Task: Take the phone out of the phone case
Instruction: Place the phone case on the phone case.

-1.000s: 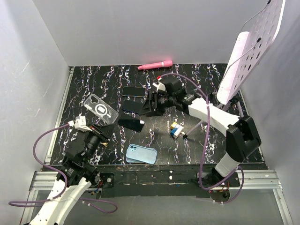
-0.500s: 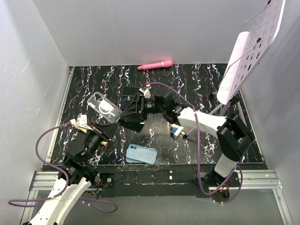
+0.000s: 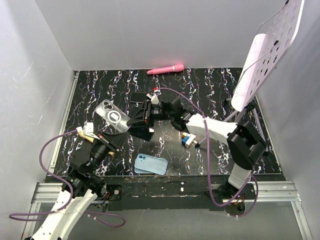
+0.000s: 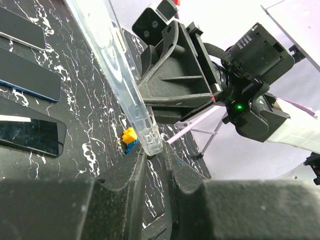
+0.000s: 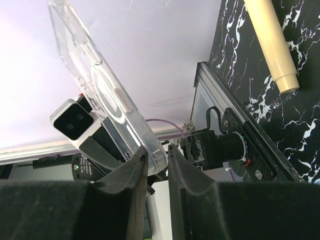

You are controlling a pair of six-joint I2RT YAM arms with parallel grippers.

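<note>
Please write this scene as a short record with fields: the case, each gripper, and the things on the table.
Case: clear case, in the air above the table, tilted
Case content: see-through, looks empty
Left gripper: jaws shut on a corner of the clear case
Right gripper: jaws on either side of another edge; firm contact cannot be told
On table: black phones, light blue case, pink object at the back
</note>
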